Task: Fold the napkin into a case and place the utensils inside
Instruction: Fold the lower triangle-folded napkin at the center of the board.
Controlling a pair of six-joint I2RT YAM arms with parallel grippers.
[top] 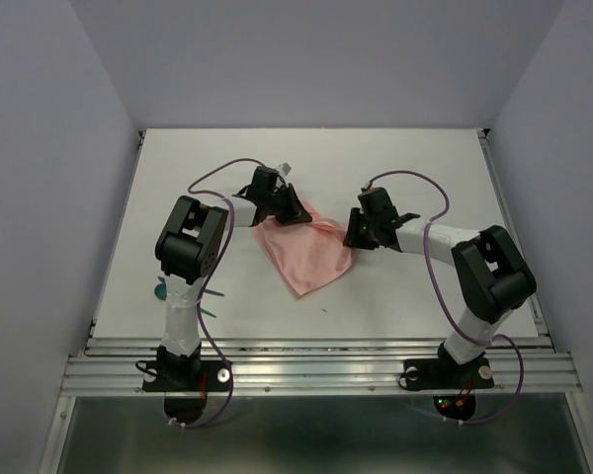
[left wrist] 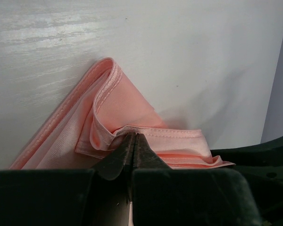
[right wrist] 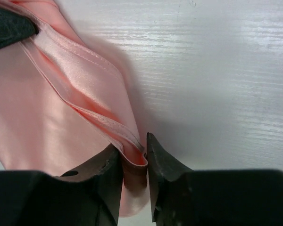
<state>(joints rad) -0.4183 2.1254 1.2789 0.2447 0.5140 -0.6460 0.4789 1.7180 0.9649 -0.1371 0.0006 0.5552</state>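
Fingers (left wrist: 120, 157) pinching salmon napkin (left wrist: 127, 106) hem, creased, seemingly folded double

The napkin (top: 306, 255) lies on the table (top: 425, 168), about midway between its left and right edges. The left gripper (top: 293, 211) sits at about the middle of the napkin's far edge, its jaws on a folded hem there. The right gripper (top: 354, 235) sits at the napkin's right corner, with that corner between its fingers. The utensils (top: 160, 290) lie well to the left of the napkin and nearer the front edge, partly hidden behind the left arm. Both arm bases stand in front of the napkin, one on each side.
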